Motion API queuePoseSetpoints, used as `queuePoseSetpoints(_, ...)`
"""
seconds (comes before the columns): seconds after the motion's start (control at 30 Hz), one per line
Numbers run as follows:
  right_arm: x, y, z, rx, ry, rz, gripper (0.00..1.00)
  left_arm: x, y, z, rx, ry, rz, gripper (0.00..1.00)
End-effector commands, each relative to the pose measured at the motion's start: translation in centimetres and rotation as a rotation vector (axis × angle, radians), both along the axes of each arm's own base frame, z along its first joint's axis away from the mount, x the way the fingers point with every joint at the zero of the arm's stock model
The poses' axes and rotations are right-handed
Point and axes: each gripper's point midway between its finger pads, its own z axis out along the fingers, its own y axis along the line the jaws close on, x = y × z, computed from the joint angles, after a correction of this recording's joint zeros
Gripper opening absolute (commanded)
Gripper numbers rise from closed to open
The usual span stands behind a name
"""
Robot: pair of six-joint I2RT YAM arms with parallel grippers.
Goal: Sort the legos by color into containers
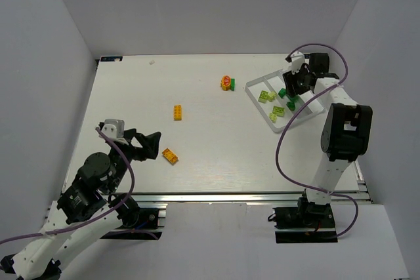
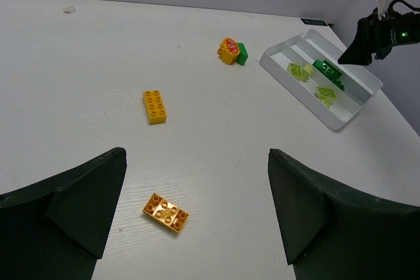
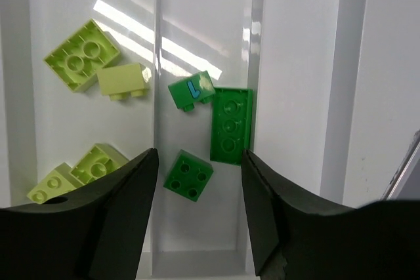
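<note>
The white three-compartment tray (image 1: 252, 86) sits at the far right and also shows in the left wrist view (image 2: 275, 63). In the right wrist view its left compartment (image 3: 39, 116) holds several lime bricks (image 3: 82, 62). The middle compartment holds three dark green bricks (image 3: 231, 124). My right gripper (image 3: 199, 155) hangs open and empty over the middle compartment, above a square green brick (image 3: 188, 175). Two orange bricks (image 1: 178, 113) (image 1: 170, 156) lie on the table. A round orange-and-red piece (image 1: 226, 82) touches a dark green brick (image 1: 233, 84). My left gripper (image 2: 197, 154) is open and empty, high above the table.
White walls enclose the table on the left, back and right. A metal rail (image 1: 216, 196) runs along the near edge. The right arm's purple cable (image 1: 282, 149) loops over the table's right side. A small white speck (image 1: 152, 61) lies at the back.
</note>
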Motion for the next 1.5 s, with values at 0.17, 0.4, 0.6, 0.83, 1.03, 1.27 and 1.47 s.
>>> queuePoseSetpoints(0.17, 1.9, 9.9, 6.4, 0.086, -0.198, 0.301, 0.4, 0.3, -0.3, -0.5, 0.027, 0.012, -0.004, 0.98)
queuePoseSetpoints(0.4, 1.3, 18.9, 5.5, 0.047, -0.235, 0.733, 0.89, 0.7, -0.3, -1.1, 0.051, 0.034, 0.014, 0.98)
queuePoseSetpoints(0.6, 4.1, 20.8, 2.4, -0.079, -0.257, 0.803, 0.89, 0.9, -0.4, -1.3, 0.062, 0.039, 0.018, 0.98)
queuePoseSetpoints(0.83, 6.0, 22.4, -0.5, -0.091, -0.246, 0.828, 0.89, 1.0, -0.8, -1.5, 0.077, 0.042, 0.001, 0.98)
queuePoseSetpoints(1.03, 7.5, 23.8, -1.6, -0.11, -0.285, 0.85, 0.89, 1.0, -0.9, -1.3, 0.075, 0.038, -0.006, 0.98)
queuePoseSetpoints(1.27, 8.4, 24.6, -3.0, -0.105, -0.294, 0.857, 0.89, 0.8, -0.8, -1.1, 0.067, 0.031, -0.01, 0.98)
queuePoseSetpoints(1.47, 9.6, 24.9, -3.7, -0.105, -0.31, 0.842, 0.89, 0.8, -1.0, -1.1, 0.068, 0.031, -0.015, 0.98)
